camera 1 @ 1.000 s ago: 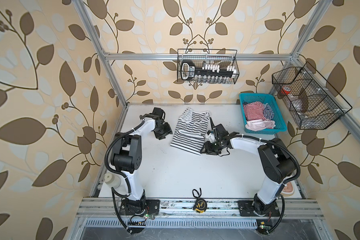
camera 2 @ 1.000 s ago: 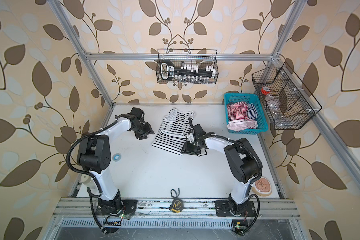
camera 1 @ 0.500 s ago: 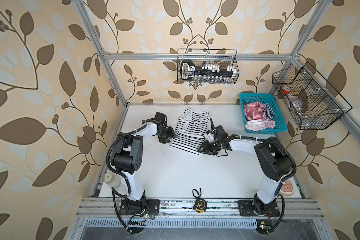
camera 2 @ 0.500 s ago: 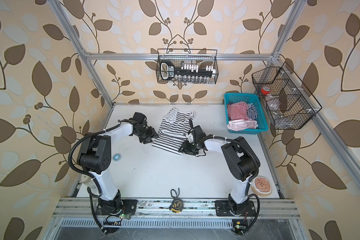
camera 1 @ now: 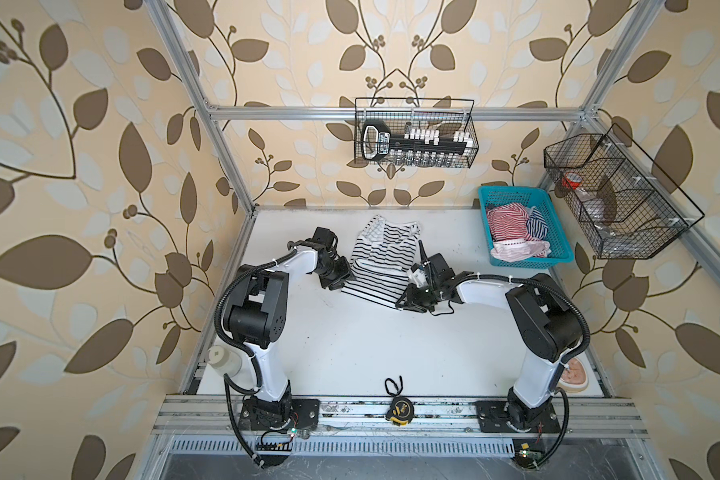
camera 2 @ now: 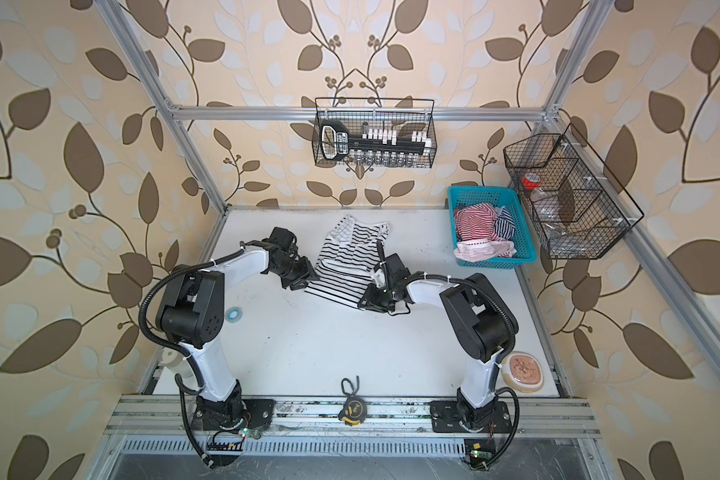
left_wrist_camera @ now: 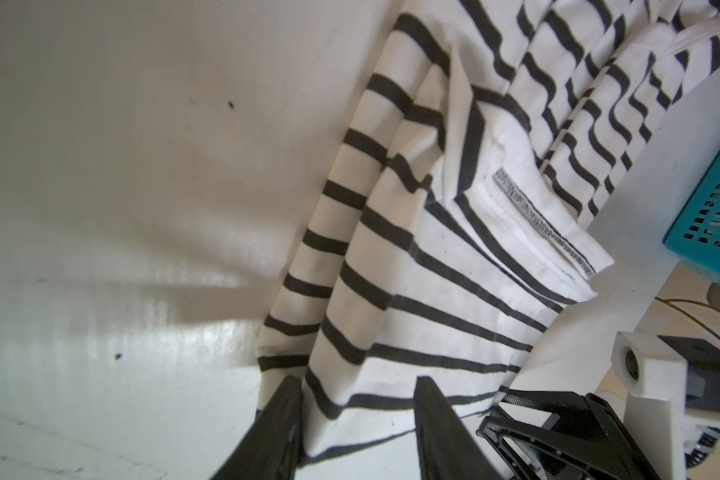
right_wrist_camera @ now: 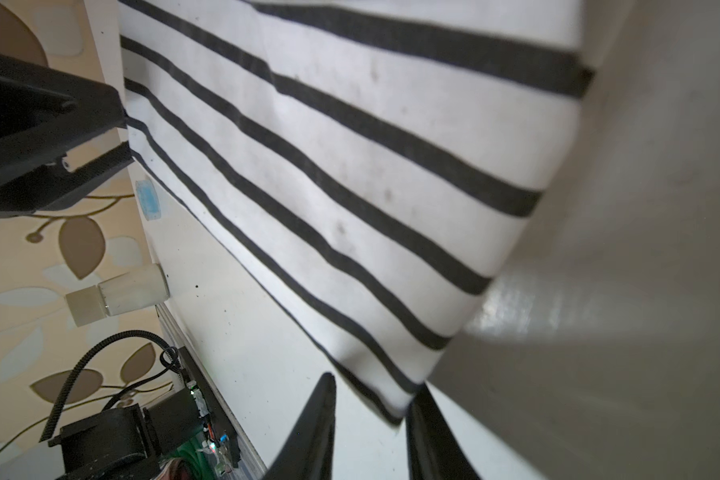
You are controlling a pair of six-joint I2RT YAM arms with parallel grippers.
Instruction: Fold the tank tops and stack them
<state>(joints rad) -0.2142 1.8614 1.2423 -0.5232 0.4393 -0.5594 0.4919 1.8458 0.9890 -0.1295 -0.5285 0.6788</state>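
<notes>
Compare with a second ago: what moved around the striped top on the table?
The left gripper slid in toward the black-and-white tank top and now straddles its near left hem corner. The right gripper stayed at the near right corner, cloth between its jaws. Neither looks clamped yet. Tank top and basket unchanged.

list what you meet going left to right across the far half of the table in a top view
left gripper → black-and-white tank top → right gripper → turquoise basket
</notes>
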